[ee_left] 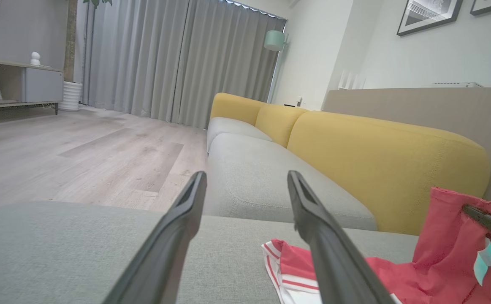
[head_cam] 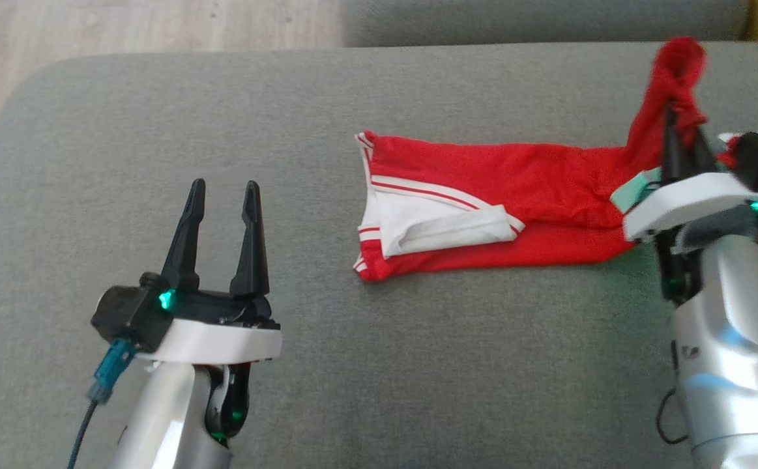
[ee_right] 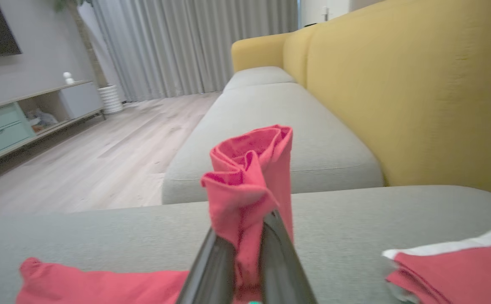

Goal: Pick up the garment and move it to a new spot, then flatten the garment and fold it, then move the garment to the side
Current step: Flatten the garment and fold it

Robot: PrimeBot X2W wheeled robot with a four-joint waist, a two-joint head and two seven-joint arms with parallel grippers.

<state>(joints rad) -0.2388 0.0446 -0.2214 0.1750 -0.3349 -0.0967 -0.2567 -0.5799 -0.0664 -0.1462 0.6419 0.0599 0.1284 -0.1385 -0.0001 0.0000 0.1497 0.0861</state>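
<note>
Stretching left-right, the red garment w/ white trim lies mostly flat on the grey sofa seat. Its right end is lifted & bunched, pinched btwn the closed fingers of the right end effector. Left end effector hovers well to the left, fingers spread, holding nothing. Behind the seat: yellow backrest. Beyond: pale wood floor, grey curtains, low cabinet, framed pics.
</note>
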